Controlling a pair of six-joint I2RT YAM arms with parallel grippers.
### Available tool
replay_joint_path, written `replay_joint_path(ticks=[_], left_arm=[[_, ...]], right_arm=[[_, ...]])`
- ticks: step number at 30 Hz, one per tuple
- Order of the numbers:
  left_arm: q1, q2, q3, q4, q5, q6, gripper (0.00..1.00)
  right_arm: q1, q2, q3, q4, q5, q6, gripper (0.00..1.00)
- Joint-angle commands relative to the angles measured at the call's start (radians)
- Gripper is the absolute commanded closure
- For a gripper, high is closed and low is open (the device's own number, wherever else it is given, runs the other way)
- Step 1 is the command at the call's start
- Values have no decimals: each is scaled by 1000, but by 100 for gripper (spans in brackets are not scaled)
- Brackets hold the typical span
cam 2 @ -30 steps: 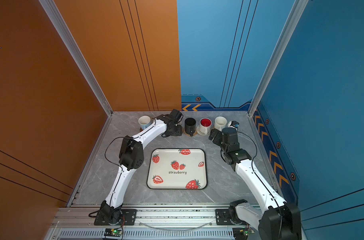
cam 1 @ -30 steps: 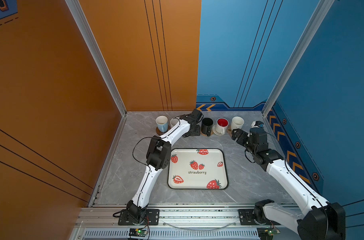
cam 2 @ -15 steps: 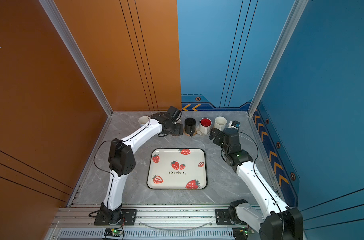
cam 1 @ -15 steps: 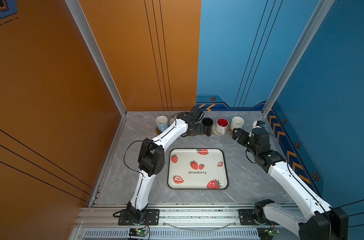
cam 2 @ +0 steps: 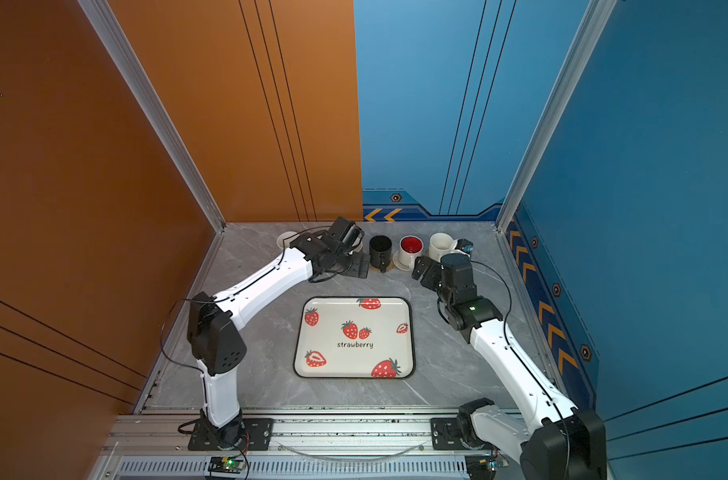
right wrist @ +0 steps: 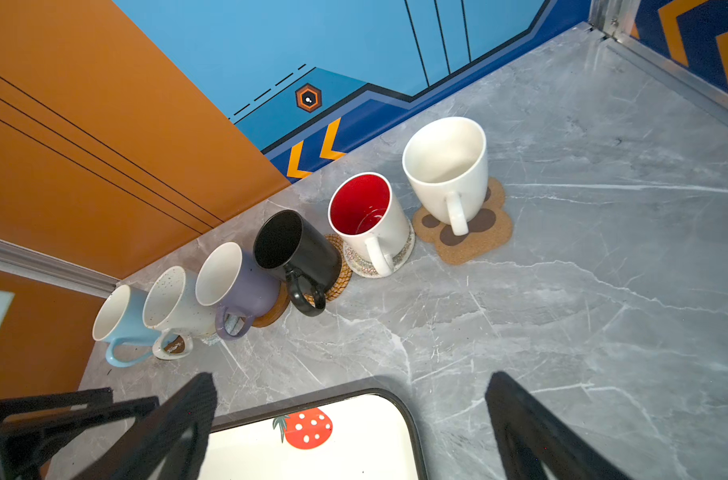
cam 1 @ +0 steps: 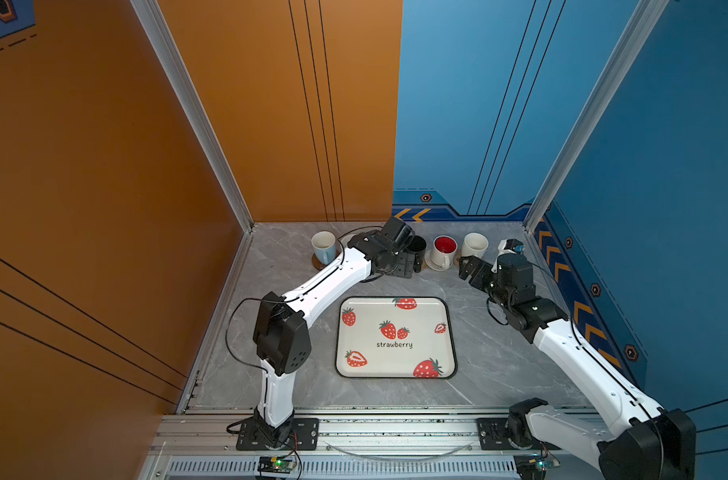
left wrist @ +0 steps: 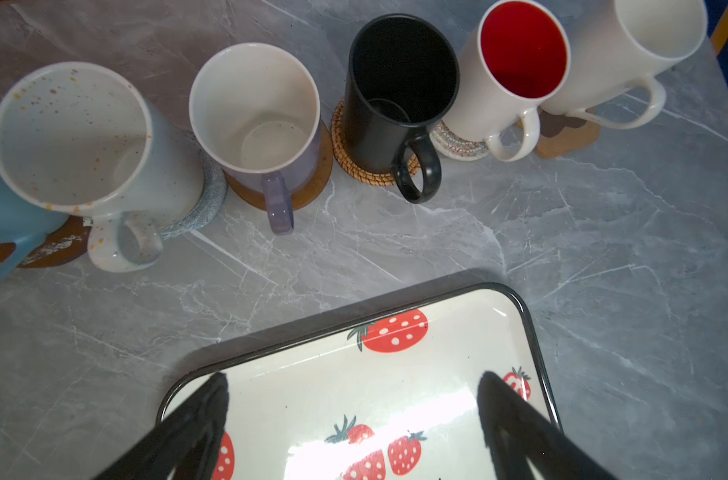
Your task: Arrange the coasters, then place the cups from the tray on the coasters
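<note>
Left end effector point(left wrist: 351, 378) gapes beside black cup point(left wrist: 399, 95).

Both top views looked steeply down from high over the near side, the strawberry tray point(cam 1: 426, 347) at mid-scene. The left wrist camera hung well above the tabletop just beyond the tray's far edge, aimed down at a slant. The right wrist camera sat near the tray's far right corner, angled toward the back wall. Both wrist views shared the row of mugs point(left wrist: 366, 124) and that far edge.
</note>
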Motion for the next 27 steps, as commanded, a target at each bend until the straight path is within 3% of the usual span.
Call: replay_joint_path(ticks=[1, 8, 17, 23, 27], left_arm=[[-2, -129, -107, 96, -15, 20, 6], [9, -416, -375, 264, -115, 110, 3], [81, -813, -802, 631, -262, 275, 2], [162, -938, -961, 698, -398, 361, 2], [234, -990, -1066, 787, -416, 389, 2]], right_arm=[[21, 18, 46, -39, 13, -20, 0], [33, 61, 101, -75, 72, -80, 0], [38, 114, 152, -132, 93, -216, 0], [24, 123, 128, -129, 174, -298, 0], [14, 128, 68, -50, 204, -332, 0]])
